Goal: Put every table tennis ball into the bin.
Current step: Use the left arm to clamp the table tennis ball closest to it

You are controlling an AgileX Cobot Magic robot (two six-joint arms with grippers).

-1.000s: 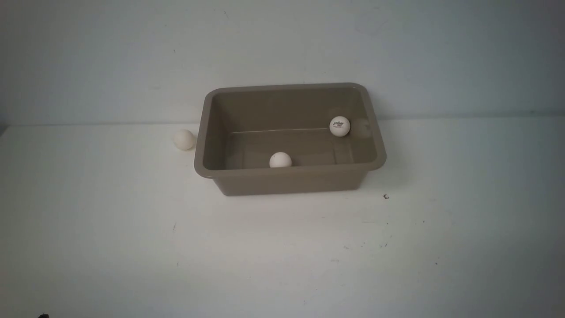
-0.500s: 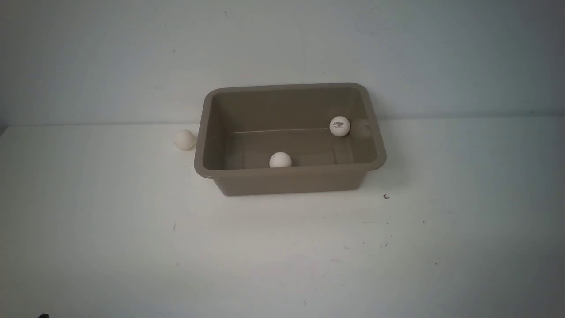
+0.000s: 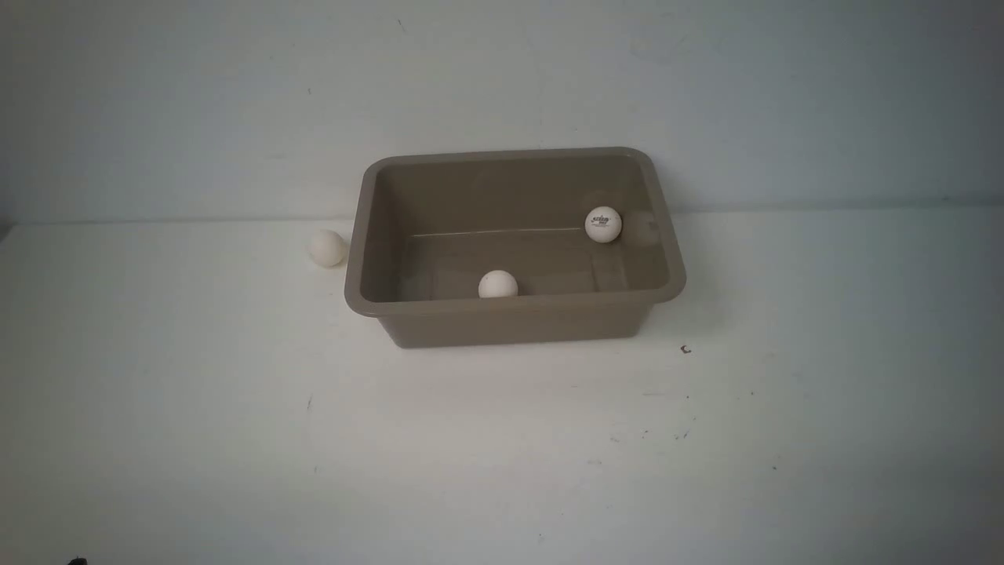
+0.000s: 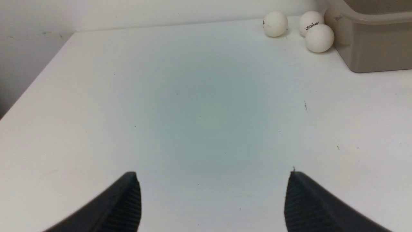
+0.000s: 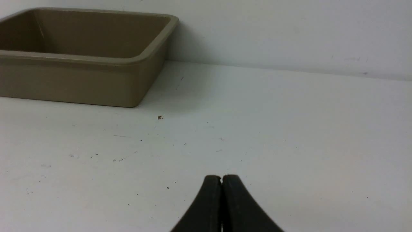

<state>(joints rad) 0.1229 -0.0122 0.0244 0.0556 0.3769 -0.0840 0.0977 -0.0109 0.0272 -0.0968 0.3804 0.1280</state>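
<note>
so, two balls (image 3: 603, 224) in the bin (image 3: 514, 326), others outside near its left end. left jaws (image 4: 212, 199) wide and empty, right jaws (image 5: 221, 177) pinched shut. i'd come down slowly, centred on one ball, and squeeze lightly.

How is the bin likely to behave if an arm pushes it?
The bin looks like thin moulded plastic, so it is probably light for its size. Its broad base sits flat, so a low push would likely slide it; its walls flare outward to an overhanging rim, so pressing down there might tip it.
</note>
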